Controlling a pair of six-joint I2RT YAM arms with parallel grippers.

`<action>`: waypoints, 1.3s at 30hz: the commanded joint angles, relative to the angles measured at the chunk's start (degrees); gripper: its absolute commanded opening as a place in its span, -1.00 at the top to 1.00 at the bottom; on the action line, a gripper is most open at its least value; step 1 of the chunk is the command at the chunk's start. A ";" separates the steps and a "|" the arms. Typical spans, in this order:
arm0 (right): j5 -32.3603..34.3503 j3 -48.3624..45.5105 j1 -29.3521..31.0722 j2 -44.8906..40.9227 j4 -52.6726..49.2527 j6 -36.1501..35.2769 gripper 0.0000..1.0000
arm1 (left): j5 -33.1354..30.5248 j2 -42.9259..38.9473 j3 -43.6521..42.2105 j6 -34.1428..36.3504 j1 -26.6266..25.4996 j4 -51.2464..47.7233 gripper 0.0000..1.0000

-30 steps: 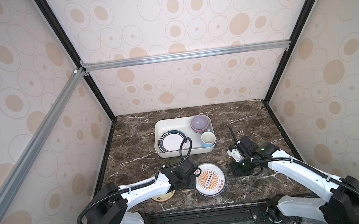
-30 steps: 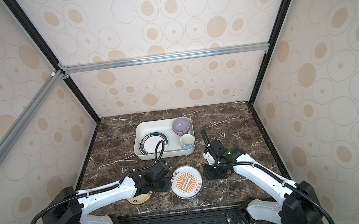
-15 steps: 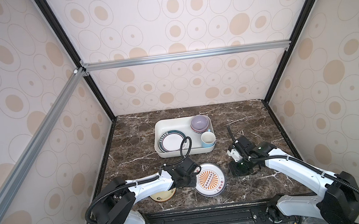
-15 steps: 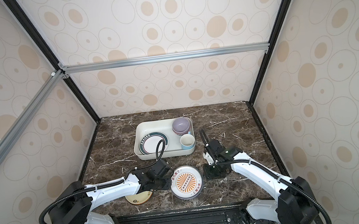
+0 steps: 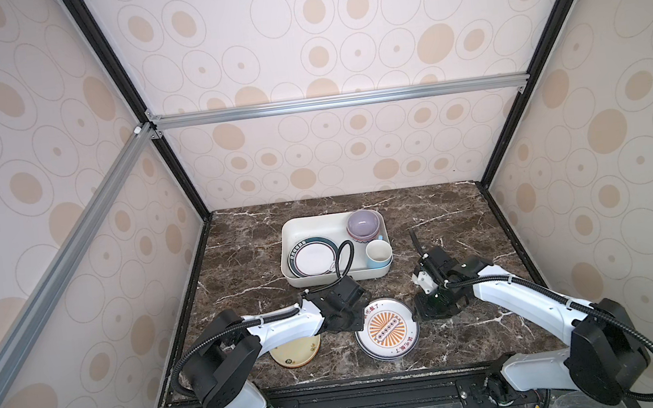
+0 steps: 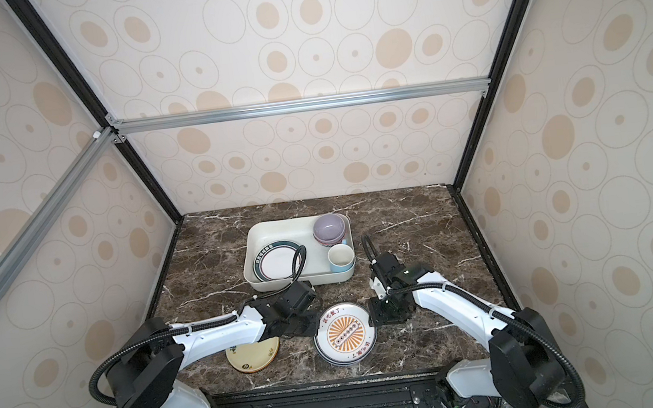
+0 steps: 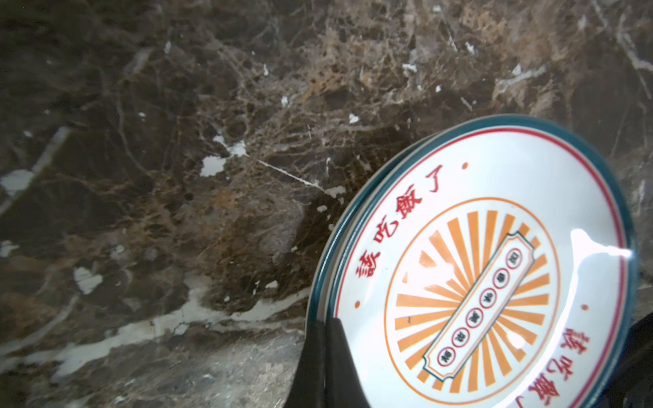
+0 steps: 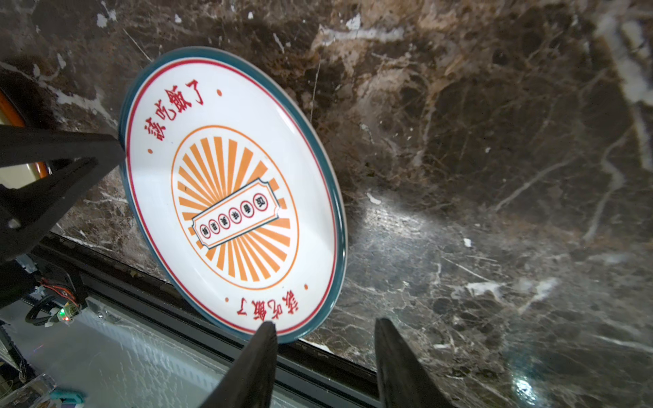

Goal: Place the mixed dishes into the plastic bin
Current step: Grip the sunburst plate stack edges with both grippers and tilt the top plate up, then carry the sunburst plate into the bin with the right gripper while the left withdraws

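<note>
Closed just now, the left tool (image 5: pixel 356 322) is clamped on the plate (image 5: pixel 387 329) rim for lifting. The right tool (image 8: pixel 325 326) is held half-wide at the far rim, likely bracing.

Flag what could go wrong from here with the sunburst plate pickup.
1. The left gripper pinches the sunburst plate only at its rim; may slip or swing when lifted.
2. Open right gripper has a finger beside the opposite rim; could knock it.
3. The plastic bin already holds green-rimmed plate, bowls, mug; landing room looks tight.
</note>
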 commanded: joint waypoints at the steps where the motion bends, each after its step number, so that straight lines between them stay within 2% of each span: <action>1: -1.24 -1.85 -0.67 1.64 1.09 -0.68 0.05 | 0.32 2.19 1.92 1.49 0.64 -1.59 1.00; 10: -5.58 -3.58 -2.89 4.08 4.38 -0.93 0.11 | 1.49 5.02 3.79 1.93 0.82 -1.32 1.00; 20: -14.18 -1.97 -4.51 4.42 6.57 -1.22 0.76 | 1.93 6.42 5.58 2.33 0.99 -1.57 1.00; 24: -15.53 -0.67 -4.92 4.78 6.08 -1.36 0.98 | 1.95 6.55 6.11 2.55 1.17 -1.57 1.00; 26: -15.63 0.36 -5.14 5.04 5.02 -1.73 1.00 | 1.71 6.24 6.29 2.80 1.53 -2.07 1.00; 31: -15.81 3.90 -5.15 4.70 1.13 -3.07 1.00 | 0.53 2.41 6.21 3.68 4.31 -4.17 0.57; 37: -15.92 9.82 -5.12 4.08 -3.42 -3.69 1.00 | -0.56 -5.24 6.72 5.66 10.58 -7.61 -0.27; 39: -15.89 11.97 -5.10 4.16 -4.68 -4.00 1.00 | -0.45 -7.54 7.18 6.47 12.67 -8.70 -0.46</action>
